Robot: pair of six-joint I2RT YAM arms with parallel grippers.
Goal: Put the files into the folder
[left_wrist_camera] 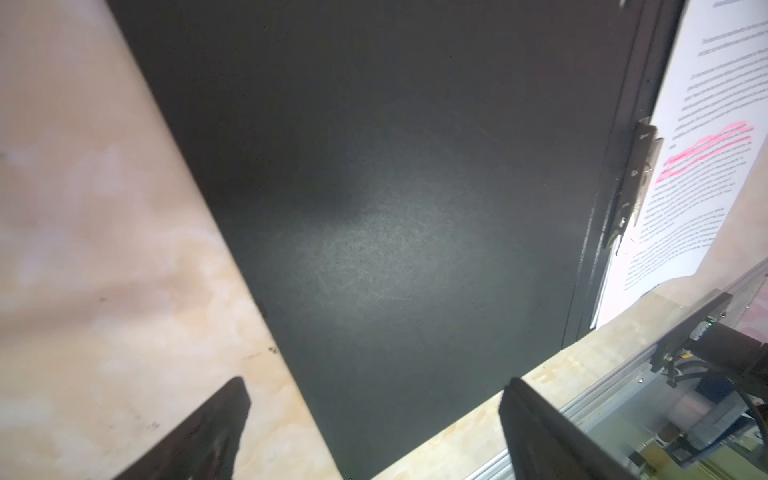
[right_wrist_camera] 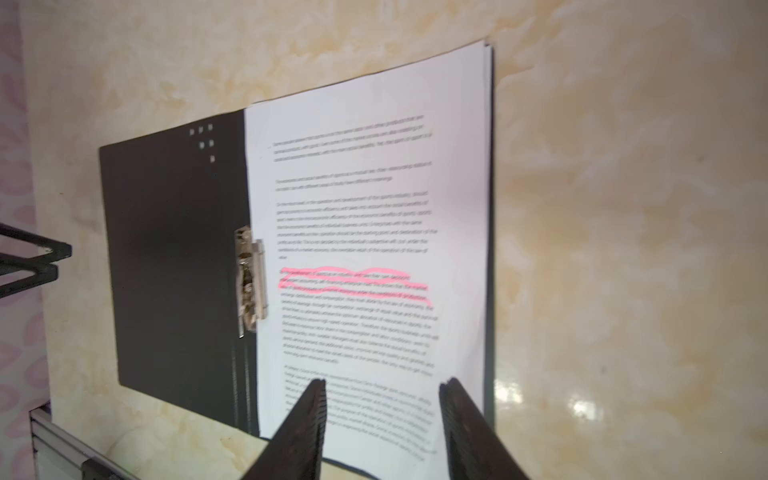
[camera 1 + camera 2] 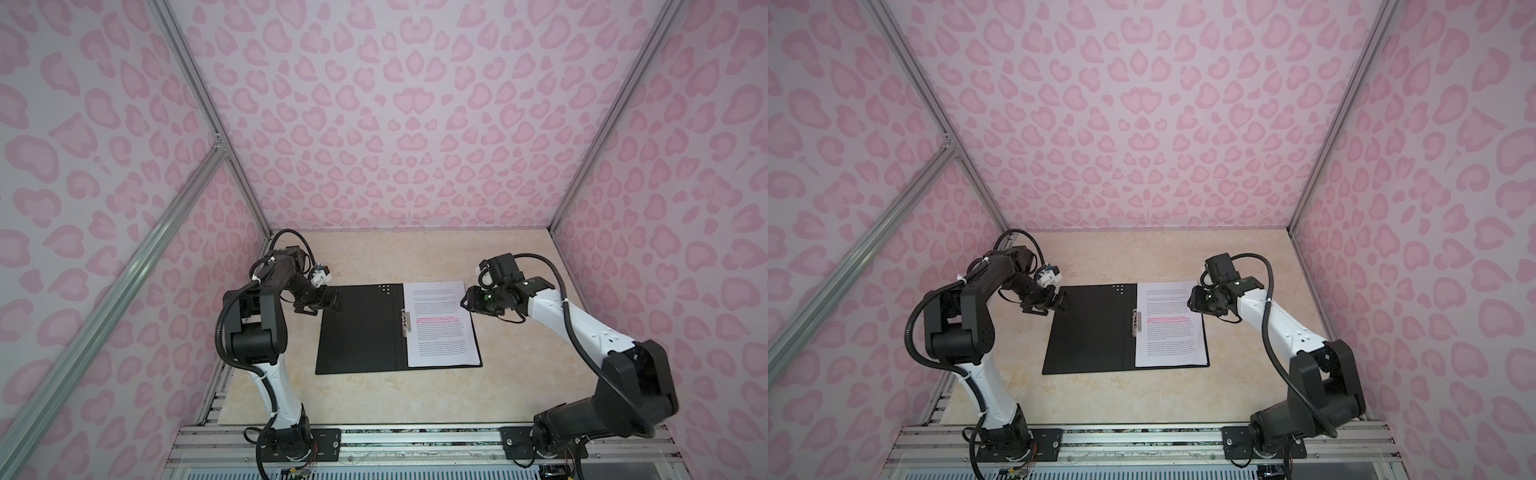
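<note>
In both top views you see two grippers, one folder point(image 3: 357, 328) and one stack of files point(image 3: 438, 324) on one table point(image 3: 415, 390). The folder lies open and flat, black inside up. The files lie on its right half, beside one metal clip point(image 3: 406, 321) at the spine. The left gripper point(image 3: 332, 301) is at the folder's far left corner, and the right gripper point(image 3: 467, 301) is at the files' far right edge.

In the left wrist view, its two fingers point(image 1: 208, 432) stand wide apart above the bare black half, holding nothing.

In the right wrist view, two fingers point(image 2: 303, 424) stand partly apart above the files, gripping nothing. One pink patch point(image 2: 353, 286) marks the top page. You cannot count the sheets.
</note>
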